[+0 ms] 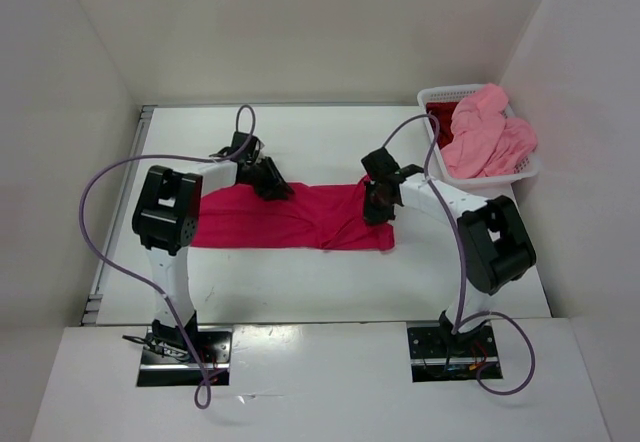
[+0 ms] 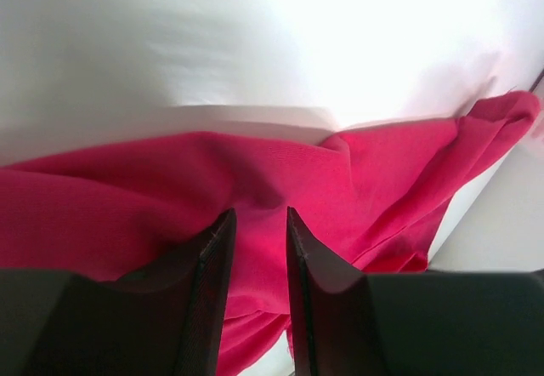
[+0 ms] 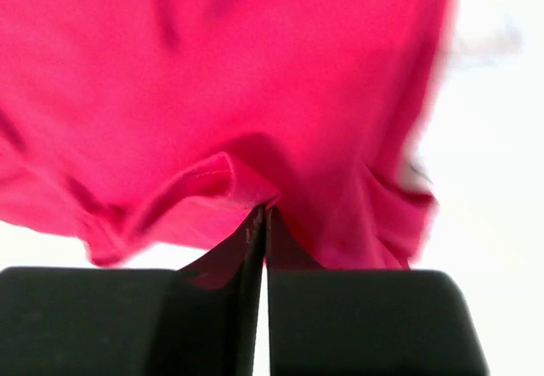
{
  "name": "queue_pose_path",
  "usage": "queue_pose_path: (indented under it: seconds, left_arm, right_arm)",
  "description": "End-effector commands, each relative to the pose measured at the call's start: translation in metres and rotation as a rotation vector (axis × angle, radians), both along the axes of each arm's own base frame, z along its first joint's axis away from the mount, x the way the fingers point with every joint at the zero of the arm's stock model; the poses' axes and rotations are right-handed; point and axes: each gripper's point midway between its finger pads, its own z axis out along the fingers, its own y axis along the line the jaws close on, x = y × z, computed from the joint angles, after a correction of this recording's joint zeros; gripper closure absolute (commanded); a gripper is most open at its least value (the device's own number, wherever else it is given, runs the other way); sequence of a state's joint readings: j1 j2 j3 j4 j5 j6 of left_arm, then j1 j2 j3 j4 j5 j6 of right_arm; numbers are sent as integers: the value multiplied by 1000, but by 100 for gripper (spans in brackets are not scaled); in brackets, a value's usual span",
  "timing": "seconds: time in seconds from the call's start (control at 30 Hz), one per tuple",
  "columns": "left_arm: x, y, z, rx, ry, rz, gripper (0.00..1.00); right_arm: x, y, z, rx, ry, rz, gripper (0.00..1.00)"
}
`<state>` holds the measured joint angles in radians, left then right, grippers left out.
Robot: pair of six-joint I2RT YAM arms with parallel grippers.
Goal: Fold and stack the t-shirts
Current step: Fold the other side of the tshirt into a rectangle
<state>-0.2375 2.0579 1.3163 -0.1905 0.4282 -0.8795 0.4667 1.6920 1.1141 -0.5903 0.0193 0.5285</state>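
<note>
The crimson-pink t-shirt lies spread in a long band across the middle of the table. My left gripper is at its far edge left of centre. In the left wrist view the gripper is open with a narrow gap, and the shirt lies under and between the fingers. My right gripper is on the shirt's right end. In the right wrist view it is shut on a hemmed fold of the shirt. The salmon pink t-shirt and the dark red t-shirt lie in the basket.
The white lattice basket stands at the back right corner of the table, with the salmon shirt hanging over its rim. White walls close the table in at the back and on both sides. Purple cables loop off both arms.
</note>
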Motion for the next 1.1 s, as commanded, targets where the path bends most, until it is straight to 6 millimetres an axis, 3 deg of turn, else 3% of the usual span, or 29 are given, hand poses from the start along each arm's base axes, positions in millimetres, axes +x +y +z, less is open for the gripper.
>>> queue_pose_path:
  seconds: [0.0,0.17,0.2,0.33,0.37,0.47,0.53,0.57,0.6,0.63,0.67,0.7,0.73,0.77,0.8,0.83,0.87,0.93,1.07]
  left_arm:
    - [12,25,-13,20,15,80,62]
    - [18,41,-10,3,9,123,62]
    - [19,41,-5,-3,5,132,62]
    - [21,37,12,-34,-33,126,62]
    - [24,41,16,-40,-38,142,62]
    - [27,41,37,-49,-84,141,61]
    - [22,43,49,-39,-110,140,59]
    - [23,43,55,-38,-128,134,59]
    - [19,39,55,-27,-131,128,59]
    - [18,37,59,-19,-143,127,59]
    - [16,31,58,-15,-149,104,59]
    - [16,25,62,-17,-152,93,59]
    - [13,22,53,-4,-130,74,58]
    - [19,16,59,-2,-151,53,58]
    - [17,7,55,-1,-138,33,58]
    - [18,2,55,2,-146,17,58]
    - [21,-5,58,3,-159,-3,58]
    - [23,-2,44,28,-132,9,58]
    - [32,-3,31,44,-117,7,57]
  right_arm:
    - [-7,0,19,25,-43,4,98]
    - [-44,-7,16,68,10,-5,99]
    - [-56,-8,8,63,35,-8,96]
    - [-63,1,13,86,41,-11,81]
    - [-61,0,17,78,36,-16,79]
    - [-50,1,38,77,-14,-14,58]
    - [-29,-7,61,106,-80,-54,50]
    - [-20,-9,67,128,-104,-72,50]
    - [3,-15,78,166,-155,-113,53]
    - [16,-17,73,174,-154,-132,71]
    - [28,-19,72,184,-164,-148,79]
    - [45,-21,76,194,-191,-165,86]
    - [67,-26,65,196,-205,-193,89]
    - [83,-27,69,206,-233,-204,89]
    - [101,-33,69,212,-269,-238,88]
    - [109,-37,53,202,-249,-252,81]
    - [120,-39,54,206,-264,-261,64]
    - [134,-44,40,210,-264,-291,60]
    - [150,-38,35,228,-275,-282,55]
